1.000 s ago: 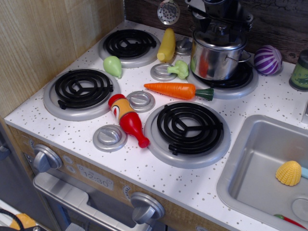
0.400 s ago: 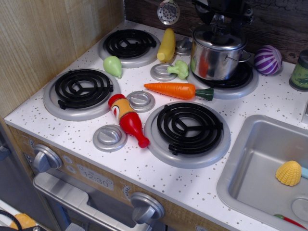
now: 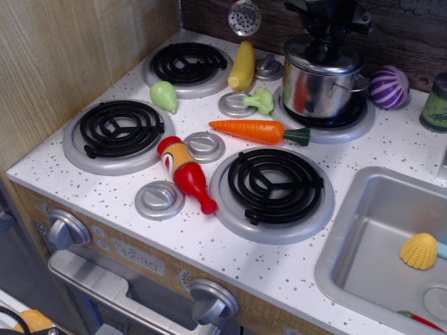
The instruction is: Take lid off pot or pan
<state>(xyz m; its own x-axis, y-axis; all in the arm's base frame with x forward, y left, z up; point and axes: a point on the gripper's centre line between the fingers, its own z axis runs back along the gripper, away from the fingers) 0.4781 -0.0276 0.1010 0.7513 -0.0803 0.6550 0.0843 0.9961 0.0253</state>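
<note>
The shiny steel pot (image 3: 318,94) stands on the back right burner (image 3: 364,118), leaning slightly. The domed steel lid (image 3: 307,57) sits on its rim, closing it. My black gripper (image 3: 326,36) comes down from the top edge right over the lid's middle. Its fingers are closed around the small central knob, which they hide. Most of the gripper body is cut off by the top of the frame.
A purple cabbage (image 3: 387,86) lies right of the pot. A carrot (image 3: 253,129), a green vegetable (image 3: 262,100) and a yellow corn cob (image 3: 242,64) lie to its left. Grey discs (image 3: 204,146) and a red bottle (image 3: 185,171) lie mid-counter. The sink (image 3: 363,237) is at the front right.
The gripper has moved a little to the right. The pot with its lid has shifted slightly to the right on the burner. The lid stays on the pot.
</note>
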